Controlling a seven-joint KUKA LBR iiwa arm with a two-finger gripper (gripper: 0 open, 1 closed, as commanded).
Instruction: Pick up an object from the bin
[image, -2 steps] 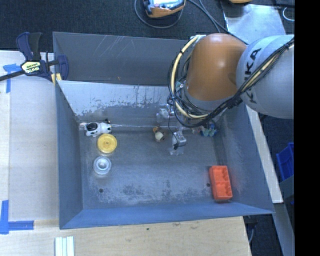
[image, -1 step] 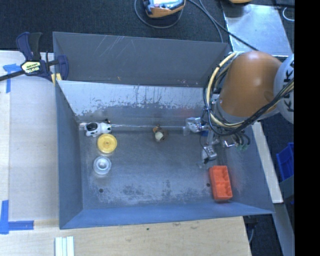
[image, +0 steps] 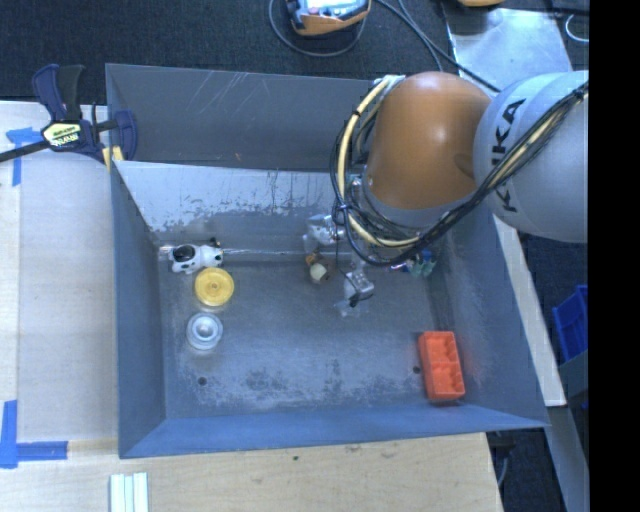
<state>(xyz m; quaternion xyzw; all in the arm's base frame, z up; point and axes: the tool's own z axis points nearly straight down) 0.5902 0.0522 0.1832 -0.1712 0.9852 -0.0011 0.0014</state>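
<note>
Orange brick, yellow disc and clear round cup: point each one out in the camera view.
Orange brick (image: 441, 366): camera view, middle of its top face.
Yellow disc (image: 213, 287): camera view, centre of its flat face.
Clear round cup (image: 204, 331): camera view, its middle.

Grey arm (image: 545, 190), black KUKA lettering (image: 510, 130), rounded orange cover (image: 425, 140), looped yellow and black cables (image: 352, 150)

In the bin (image: 138, 330), three things sit at the frame's left: a toy (image: 193, 256) uppermost, a disc (image: 213, 287) just below it, and a cup (image: 204, 331) below that. A brick (image: 441, 366) lies at lower right, well apart. My hand (image: 338, 265) hangs mid-frame between them.
</note>
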